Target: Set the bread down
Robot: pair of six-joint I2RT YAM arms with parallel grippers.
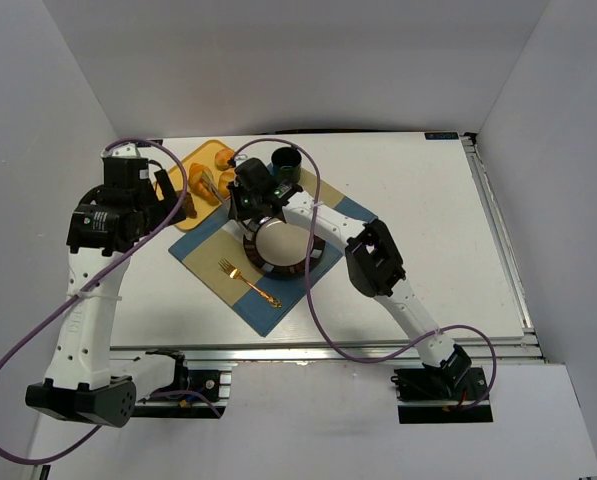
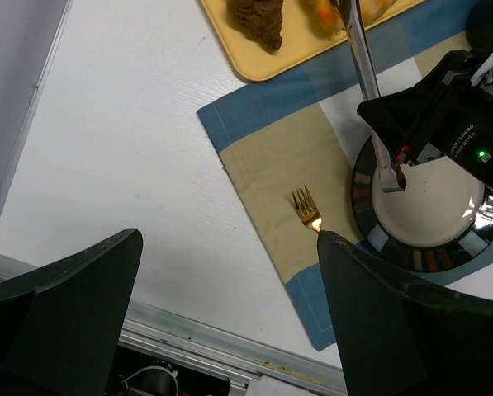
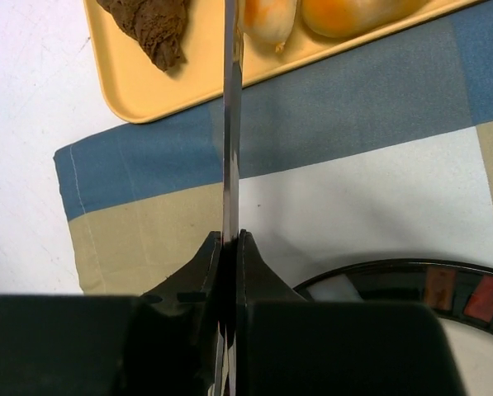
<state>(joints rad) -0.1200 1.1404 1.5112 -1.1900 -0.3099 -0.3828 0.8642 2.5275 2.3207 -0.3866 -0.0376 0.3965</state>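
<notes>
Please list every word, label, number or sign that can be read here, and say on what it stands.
Nothing can be read with certainty.
White print on the black camera housing of the right wrist: too blurred.
White label on the left arm's black motor: too small.
Blue sticker at the table's far edge: too small.
The tray, placemat and plate show no lettering.

Noted a pale yellow tray [image 3: 147, 91], a dark brown bread chunk [image 3: 151, 25] and a golden-orange roll [image 3: 353, 10]. Recorded a mat [image 3: 353, 107] checked in blue, tan and white. Found a plate [image 3: 469, 293] white-centred, its black rim banded red, brown and grey. Logged a gold fork [image 2: 306, 206], silver utensil [image 3: 229, 124], white surface [image 2: 106, 148] and purple cable [image 1: 368, 358].
</notes>
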